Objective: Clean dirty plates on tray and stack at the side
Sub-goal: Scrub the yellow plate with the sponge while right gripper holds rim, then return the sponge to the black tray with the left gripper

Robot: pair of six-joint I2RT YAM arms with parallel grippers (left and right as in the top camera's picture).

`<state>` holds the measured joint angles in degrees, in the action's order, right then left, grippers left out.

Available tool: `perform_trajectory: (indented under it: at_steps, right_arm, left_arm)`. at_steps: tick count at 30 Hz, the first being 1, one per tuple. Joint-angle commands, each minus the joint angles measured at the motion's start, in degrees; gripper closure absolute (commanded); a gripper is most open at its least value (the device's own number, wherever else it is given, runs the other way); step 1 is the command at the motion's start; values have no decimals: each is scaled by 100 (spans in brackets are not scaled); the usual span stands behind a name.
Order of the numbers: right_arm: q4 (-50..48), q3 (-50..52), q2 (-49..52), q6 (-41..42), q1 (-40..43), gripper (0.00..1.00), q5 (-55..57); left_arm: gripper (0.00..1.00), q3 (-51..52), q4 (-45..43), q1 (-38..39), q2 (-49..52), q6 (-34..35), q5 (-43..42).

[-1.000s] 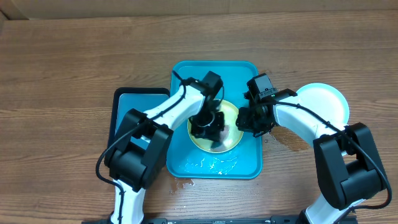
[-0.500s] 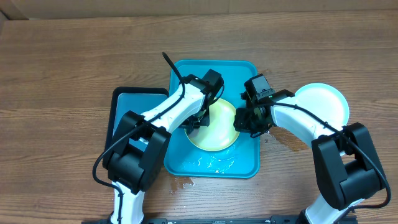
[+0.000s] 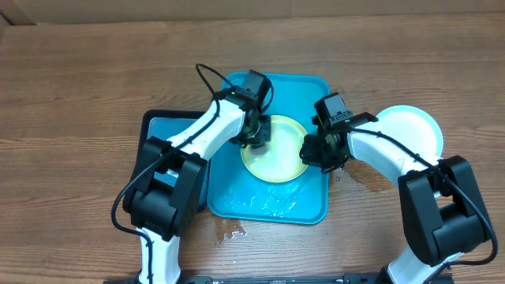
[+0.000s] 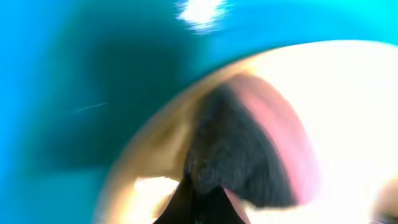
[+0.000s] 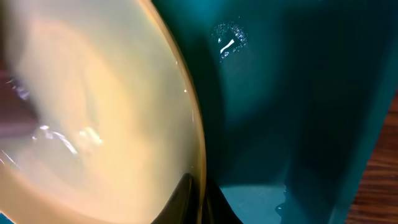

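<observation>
Yellow-green plate (image 3: 276,154) lies in middle of teal tray (image 3: 296,93). Centre looks pale, no dark smears visible from overhead.

Right gripper (image 3: 309,150) is at the plate's right rim. In the wrist view its dark fingertips (image 5: 186,198) sit either side of the rim, so I judge it clamped on the plate edge. Left gripper (image 3: 254,136) is over the plate's upper-left rim. Its wrist view is heavily blurred and shows only a dark and pink mass (image 4: 249,149) against the plate. Those fingers are together. Cannot tell what the mass is.

Blue-rimmed plate (image 3: 406,130) sits on the table (image 3: 95,79) well to the right, clear of the tray. Small blue tray (image 3: 170,130) touches the teal tray's left side. Water (image 3: 264,203) is pooled in the tray's lower half, with a wet patch on the wood just below the tray.

Risks, as judged:
- Wet rim held by a thin edge pinch. Plate could slip or pivot out when lifted or pushed on.
- Left arm pressing on the far rim could lever the plate against the right pinch and flip it.
- Two grippers close across one plate. A short move inward could make them collide.
- Dragging the plate through the pool would carry more water onto the table.
</observation>
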<state>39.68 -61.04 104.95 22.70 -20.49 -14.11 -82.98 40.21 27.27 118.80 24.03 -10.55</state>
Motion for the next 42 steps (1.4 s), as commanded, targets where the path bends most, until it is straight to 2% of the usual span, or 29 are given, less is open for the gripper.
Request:
perform_trajectory:
  at_steps: [1,4,8,12,16,24,27,30,37,38,40,42]
  right_arm:
    - [22,76,52,-184,-44,96,155]
    - [22,76,52,-184,-44,96,157]
    - [20,76,52,-186,-44,96,157]
    - [22,76,52,-186,-44,96,157]
    - [22,76,52,-186,-44,96,155]
    - [24,76,52,-184,-44,96,155]
    - [15,76,52,-184,-44,96,157]
    - [-26,76,52,-184,-44,96,157]
    - [-39,76,52,-140,-44,96,157]
    - [-28,74,52,-140,-44,96,155]
    - [66,46,50,-96,-44,96,153]
    - [367,-76,48,149,-44,96,136]
  left_arm:
    - [96,63,-354,225,330,-240,-2343]
    - [96,63,-455,295,334,-240,-2704]
    - [96,57,125,216,326,-216,-2444]
    - [96,50,1073,7,48,-197,-1176]
    - [96,50,1762,-138,-682,-151,111]
    - [96,52,2457,-577,-2520,-22,1661]
    - [96,72,2741,-892,-2702,44,2225]
    - [96,271,2848,-1281,-2629,44,2271]
    - [96,1388,2146,-1886,-2124,214,1899]
    - [93,1399,2151,-1917,-2092,214,1838]
    - [73,1362,2166,-1947,-2129,210,1770]
    - [60,1226,2295,-1950,-2234,190,1720]
